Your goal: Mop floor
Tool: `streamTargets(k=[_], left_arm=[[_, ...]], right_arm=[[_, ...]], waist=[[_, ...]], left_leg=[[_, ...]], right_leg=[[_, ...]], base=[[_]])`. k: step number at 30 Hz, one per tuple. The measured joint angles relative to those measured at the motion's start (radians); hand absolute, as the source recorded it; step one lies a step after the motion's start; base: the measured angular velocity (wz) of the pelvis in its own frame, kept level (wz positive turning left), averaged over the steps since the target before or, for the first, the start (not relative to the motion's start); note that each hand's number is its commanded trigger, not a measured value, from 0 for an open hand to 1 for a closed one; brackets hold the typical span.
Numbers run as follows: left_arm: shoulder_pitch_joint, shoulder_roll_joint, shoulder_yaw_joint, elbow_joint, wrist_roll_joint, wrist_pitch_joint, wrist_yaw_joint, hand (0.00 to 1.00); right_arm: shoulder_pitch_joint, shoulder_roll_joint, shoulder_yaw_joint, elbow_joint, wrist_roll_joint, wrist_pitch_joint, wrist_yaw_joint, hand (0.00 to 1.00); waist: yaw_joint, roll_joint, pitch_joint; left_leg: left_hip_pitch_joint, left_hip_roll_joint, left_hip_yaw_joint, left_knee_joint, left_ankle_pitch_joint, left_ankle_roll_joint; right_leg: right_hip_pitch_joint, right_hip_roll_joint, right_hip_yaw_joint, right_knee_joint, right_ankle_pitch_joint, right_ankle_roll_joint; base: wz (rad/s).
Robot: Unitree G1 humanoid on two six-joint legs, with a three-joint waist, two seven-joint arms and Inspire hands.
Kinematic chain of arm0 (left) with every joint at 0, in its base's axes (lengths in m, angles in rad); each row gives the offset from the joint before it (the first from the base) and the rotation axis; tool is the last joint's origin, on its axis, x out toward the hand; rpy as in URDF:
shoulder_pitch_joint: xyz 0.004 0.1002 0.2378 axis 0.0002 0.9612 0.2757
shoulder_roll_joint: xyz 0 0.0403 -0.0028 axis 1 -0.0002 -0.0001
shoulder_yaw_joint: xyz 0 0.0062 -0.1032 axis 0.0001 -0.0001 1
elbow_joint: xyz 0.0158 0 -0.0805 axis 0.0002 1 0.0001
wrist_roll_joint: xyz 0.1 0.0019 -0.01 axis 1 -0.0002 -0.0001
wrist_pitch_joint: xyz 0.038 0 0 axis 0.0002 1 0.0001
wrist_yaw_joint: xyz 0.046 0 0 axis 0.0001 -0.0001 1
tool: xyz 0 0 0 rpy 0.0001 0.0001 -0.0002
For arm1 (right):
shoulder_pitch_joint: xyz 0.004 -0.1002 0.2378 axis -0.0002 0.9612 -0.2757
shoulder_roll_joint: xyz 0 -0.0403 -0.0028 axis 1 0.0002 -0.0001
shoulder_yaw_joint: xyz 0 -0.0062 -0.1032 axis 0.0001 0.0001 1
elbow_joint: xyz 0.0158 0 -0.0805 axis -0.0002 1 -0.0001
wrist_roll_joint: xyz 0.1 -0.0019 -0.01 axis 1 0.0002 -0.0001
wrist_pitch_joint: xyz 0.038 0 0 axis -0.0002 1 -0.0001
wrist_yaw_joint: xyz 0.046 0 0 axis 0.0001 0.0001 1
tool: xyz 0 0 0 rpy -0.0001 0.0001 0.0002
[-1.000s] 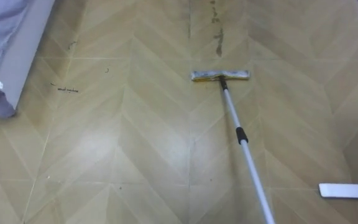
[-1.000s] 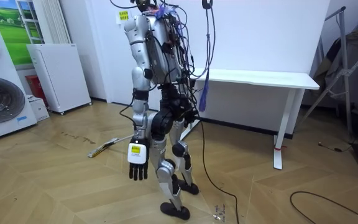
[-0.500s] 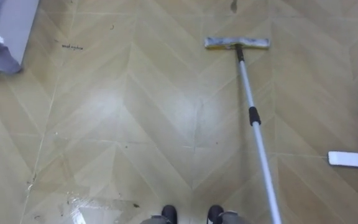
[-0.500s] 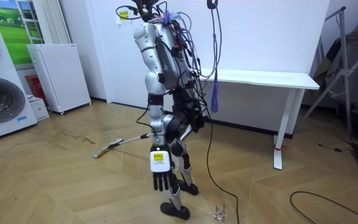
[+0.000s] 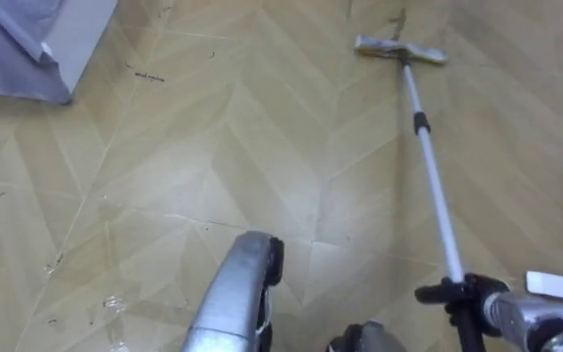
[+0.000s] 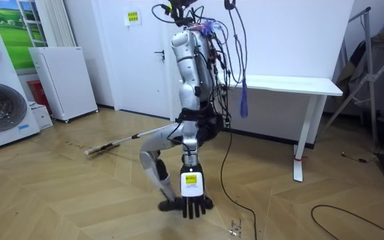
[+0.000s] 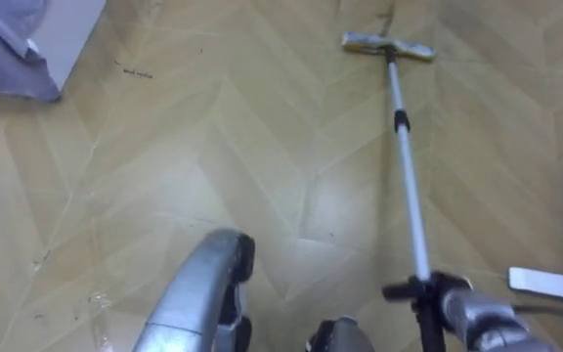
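- As the robot steps with one leg lifted, the mop head (image 5: 401, 51) has slid further out across the floor (image 5: 194, 166), up to a dark streak (image 5: 397, 18); I judge a push stroke is under way.
- Its pole (image 5: 436, 196) ends in the right hand (image 5: 472, 296), whose fingers are closed round it; the head lies well ahead of that hand.
- At the robot's side the left hand (image 6: 192, 197) hangs with fingers straight, holding nothing.
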Motion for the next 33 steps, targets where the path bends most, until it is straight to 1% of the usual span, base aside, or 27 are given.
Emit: streamTargets(k=[1,3,4,5,6,7,8,9,11,13,14,15,16,17,18,20,22,23,25,26,27,28,29,30,31,32,33], left_arm=[[-0.001,-0.001,0.006,0.001,0.015,0.003,-0.013,0.00],[-0.003,0.000,0.006,0.009,0.032,0.035,-0.053,0.00],[-0.007,0.001,0.005,0.009,0.035,0.042,-0.063,0.00],[-0.024,-0.003,0.005,0.017,0.049,0.049,-0.086,0.00],[-0.070,-0.003,0.009,0.034,0.057,0.052,-0.094,0.00],[-0.079,-0.008,0.015,0.044,0.057,0.051,-0.094,0.00],[-0.106,-0.015,0.030,0.045,0.057,0.052,-0.088,0.00],[-0.113,-0.020,0.032,0.034,0.058,0.047,-0.084,0.00],[-0.114,-0.020,0.031,-0.001,0.064,0.043,-0.067,0.00],[-0.116,-0.031,0.032,-0.022,0.067,0.032,-0.050,0.00],[-0.112,-0.045,0.025,-0.022,0.068,0.025,-0.049,0.00],[-0.099,-0.054,0.022,-0.023,0.072,0.025,-0.049,0.00],[-0.090,-0.056,0.022,-0.024,0.074,0.026,-0.049,0.00],[-0.064,-0.060,0.023,-0.028,0.073,0.030,-0.049,0.00],[-0.039,-0.062,0.023,-0.029,0.077,0.037,-0.049,0.00],[-0.002,-0.063,0.027,-0.027,0.088,0.060,-0.049,0.00],[0.017,-0.060,0.026,-0.021,0.086,0.075,-0.049,0.00],[0.020,-0.054,0.023,-0.020,0.082,0.081,-0.049,0.00],[0.025,-0.032,0.020,-0.030,0.041,0.081,-0.050,0.00],[0.036,-0.010,0.020,-0.052,0.026,0.082,-0.049,0.00],[0.046,0.012,0.019,-0.069,0.025,0.082,-0.049,0.00],[0.052,0.023,0.017,-0.076,0.025,0.082,-0.049,0.00],[0.061,0.046,0.004,-0.083,0.022,0.081,-0.048,0.00],[0.077,0.060,0.005,-0.096,0.022,0.082,-0.051,0.00],[0.078,0.064,0.005,-0.098,0.028,0.085,-0.054,0.00],[0.074,0.066,0.007,-0.099,0.041,0.091,-0.059,0.00],[0.073,0.065,0.008,-0.100,0.050,0.091,-0.064,0.00]], right_arm=[[0.020,-0.007,0.000,0.001,0.011,-0.004,0.007,1.00],[0.115,-0.023,0.015,0.000,0.053,-0.010,0.039,1.00],[0.147,-0.026,0.018,0.002,0.061,-0.009,0.044,1.00],[0.205,-0.028,0.018,0.009,0.078,-0.007,0.046,1.00],[0.250,-0.020,0.015,0.029,0.086,-0.004,0.051,1.00],[0.258,-0.018,0.015,0.048,0.087,0.000,0.052,1.00],[0.268,-0.014,0.018,0.082,0.087,0.001,0.043,1.00],[0.297,-0.010,0.022,0.080,0.087,0.000,0.028,1.00],[0.333,0.011,0.041,0.067,0.087,0.000,0.003,1.00],[0.357,0.035,0.048,0.062,0.091,-0.005,-0.024,1.00],[0.377,0.045,0.049,0.053,0.099,-0.013,-0.043,1.00],[0.383,0.056,0.058,0.053,0.110,-0.019,-0.060,1.00],[0.382,0.063,0.059,0.053,0.111,-0.020,-0.066,1.00],[0.383,0.073,0.059,0.053,0.111,-0.020,-0.078,1.00],[0.382,0.082,0.059,0.052,0.106,-0.020,-0.087,1.00],[0.375,0.086,0.049,0.053,0.083,-0.012,-0.096,1.00],[0.351,0.080,0.044,0.055,0.079,0.007,-0.107,1.00],[0.320,0.071,0.034,0.062,0.078,0.031,-0.115,1.00],[0.240,0.041,0.018,0.074,0.079,0.058,-0.112,1.00],[0.172,0.016,0.018,0.078,0.078,0.062,-0.112,1.00],[0.092,-0.013,0.018,0.076,0.076,0.069,-0.105,1.00],[0.056,-0.024,0.021,0.070,0.079,0.068,-0.102,1.00],[0.006,-0.041,0.032,0.047,0.101,0.060,-0.098,1.00],[-0.041,-0.052,0.042,0.023,0.125,0.044,-0.085,1.00],[-0.058,-0.058,0.044,0.015,0.133,0.039,-0.077,1.00],[-0.072,-0.064,0.044,0.004,0.150,0.028,-0.067,1.00],[-0.070,-0.064,0.041,0.002,0.157,0.023,-0.064,1.00]], waist=[[-0.007,0.011,-0.0073],[-0.029,0.056,-0.0276],[-0.034,0.070,-0.0304],[-0.048,0.096,-0.0369],[-0.060,0.098,-0.0355],[-0.065,0.100,-0.0330],[-0.072,0.104,-0.0261],[-0.083,0.118,-0.0253],[-0.110,0.132,-0.0253],[-0.133,0.155,-0.0188],[-0.133,0.171,-0.0213],[-0.131,0.175,-0.0235],[-0.129,0.175,-0.0232],[-0.125,0.175,-0.0233],[-0.109,0.175,-0.0229],[-0.090,0.174,-0.0222],[-0.083,0.169,-0.0186],[-0.078,0.157,-0.0124],[-0.060,0.138,-0.0042],[-0.037,0.114,-0.0016],[-0.017,0.097,0.0014],[-0.011,0.087,0.0038],[0.002,0.061,0.0073],[0.003,0.045,0.0038],[0.001,0.042,0.0023],[0.000,0.032,0.0060],[0.000,0.030,0.0077]], left_leg=[[0.037,-0.001,0.000,-0.109,-0.005,0.008],[0.218,-0.002,-0.004,-0.478,-0.022,0.031],[0.267,-0.004,-0.001,-0.540,-0.023,0.034],[0.324,-0.012,0.001,-0.613,-0.067,0.090],[0.322,-0.032,0.028,-0.585,-0.104,0.114],[0.316,-0.034,0.043,-0.562,-0.132,0.133],[0.310,-0.038,0.067,-0.510,-0.184,0.148],[0.311,-0.047,0.069,-0.467,-0.234,0.157],[0.317,-0.066,0.067,-0.430,-0.283,0.182],[0.325,-0.069,0.067,-0.417,-0.314,0.195],[0.339,-0.069,0.067,-0.432,-0.324,0.198],[0.357,-0.072,0.066,-0.458,-0.325,0.198],[0.369,-0.072,0.064,-0.472,-0.325,0.197],[0.393,-0.072,0.050,-0.493,-0.329,0.190],[0.417,-0.072,0.019,-0.501,-0.337,0.176],[0.457,-0.073,-0.030,-0.501,-0.358,0.148],[0.497,-0.087,-0.064,-0.491,-0.372,0.128],[0.502,-0.086,-0.063,-0.461,-0.375,0.116],[0.476,-0.075,-0.051,-0.360,-0.354,0.079],[0.439,-0.053,-0.027,-0.272,-0.323,0.039],[0.396,-0.027,-0.019,-0.175,-0.278,0.029],[0.373,-0.017,-0.020,-0.131,-0.246,0.027],[0.325,0.001,-0.019,-0.053,-0.169,0.015],[0.289,0.008,-0.024,-0.031,-0.171,0.015],[0.270,0.007,-0.030,-0.044,-0.187,0.022],[0.241,0.005,-0.033,-0.118,-0.210,0.030],[0.236,0.003,-0.032,-0.178,-0.214,0.030]], right_leg=[[0.007,0.002,-0.010,-0.009,-0.003,0.013],[0.044,0.032,-0.021,-0.036,-0.009,0.037],[0.056,0.037,-0.021,-0.036,-0.013,0.044],[0.073,0.042,-0.015,-0.027,-0.035,0.058],[0.069,0.038,0.044,0.007,-0.052,0.057],[0.049,0.036,0.068,0.050,-0.054,0.061],[-0.013,0.026,0.099,0.182,-0.003,0.085],[-0.067,0.026,0.116,0.302,0.081,0.094],[-0.135,0.031,0.142,0.411,0.140,0.106],[-0.200,0.047,0.152,0.430,0.128,0.111],[-0.230,0.062,0.152,0.371,0.120,0.117],[-0.242,0.068,0.151,0.271,0.115,0.123],[-0.241,0.070,0.148,0.204,0.115,0.122],[-0.230,0.075,0.133,0.072,0.119,0.116],[-0.220,0.083,0.109,-0.039,0.138,0.092],[-0.195,0.090,0.061,-0.139,0.182,0.062],[-0.151,0.073,0.022,-0.139,0.195,0.041],[-0.133,0.046,-0.004,-0.118,0.186,0.027],[-0.131,0.043,-0.008,-0.067,0.141,0.015],[-0.143,0.054,0.004,-0.030,0.111,0.006],[-0.150,0.080,0.018,-0.004,0.092,-0.001],[-0.151,0.087,0.019,0.008,0.083,-0.010],[-0.149,0.107,0.032,0.026,0.063,-0.019],[-0.137,0.116,0.032,0.034,0.048,-0.019],[-0.130,0.117,0.027,0.035,0.039,-0.020],[-0.101,0.117,0.022,0.032,0.025,-0.030],[-0.082,0.119,0.021,0.025,0.016,-0.030]], base=[[0.66],[0.60],[0.63],[0.72],[0.68],[0.34],[-0.04],[-0.12],[0.04],[0.01],[-0.20],[-0.28],[-0.37],[-0.48],[-0.52],[-0.44],[0.04],[0.36],[0.13],[-0.30],[-0.36],[-0.38],[-0.20],[-0.07],[0.28],[0.40],[0.55]])
